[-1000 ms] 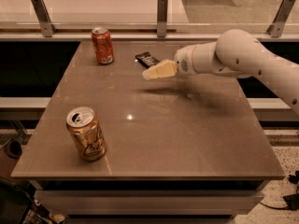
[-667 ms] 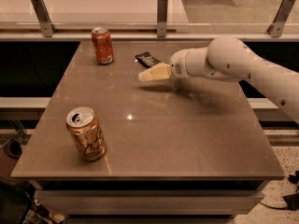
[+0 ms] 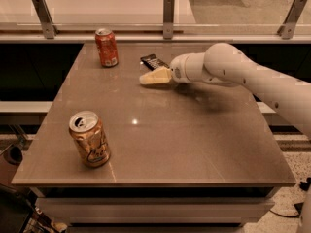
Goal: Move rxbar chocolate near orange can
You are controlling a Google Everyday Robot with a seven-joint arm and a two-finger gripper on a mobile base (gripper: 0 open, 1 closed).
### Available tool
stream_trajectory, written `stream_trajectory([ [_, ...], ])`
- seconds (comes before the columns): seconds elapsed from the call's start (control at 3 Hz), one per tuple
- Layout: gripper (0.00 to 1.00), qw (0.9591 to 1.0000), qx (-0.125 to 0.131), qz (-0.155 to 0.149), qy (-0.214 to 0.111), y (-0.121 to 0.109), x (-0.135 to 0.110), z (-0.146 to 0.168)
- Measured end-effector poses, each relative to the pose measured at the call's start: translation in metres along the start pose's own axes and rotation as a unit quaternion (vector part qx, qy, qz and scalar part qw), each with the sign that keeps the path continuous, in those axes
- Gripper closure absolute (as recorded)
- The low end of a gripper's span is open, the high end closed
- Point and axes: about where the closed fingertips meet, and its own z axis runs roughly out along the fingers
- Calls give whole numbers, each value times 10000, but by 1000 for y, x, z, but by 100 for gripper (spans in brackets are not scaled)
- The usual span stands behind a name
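The rxbar chocolate (image 3: 153,61), a small black bar with white lettering, lies flat on the far middle of the table. My gripper (image 3: 146,78) reaches in from the right on a white arm. It hovers low, just in front of the bar's near end and slightly to its left, with nothing seen in it. The orange can (image 3: 90,139), golden with dark script and a silver top, stands upright near the front left corner, far from both bar and gripper.
A red-orange can (image 3: 107,47) stands upright at the far left, to the left of the bar. The brown table (image 3: 194,144) ends at a railing with metal posts (image 3: 168,16) along the back. My arm (image 3: 252,79) spans the right side.
My gripper has slid a little to the left, passing in front of the bar. The bar and both cans have stayed where they were.
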Motion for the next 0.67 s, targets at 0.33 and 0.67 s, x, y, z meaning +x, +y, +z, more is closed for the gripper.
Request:
stream_trajectory([
  [0.33, 0, 10000, 17, 5, -8, -1, 0, 1],
  [0.67, 0, 10000, 18, 5, -8, -1, 0, 1],
])
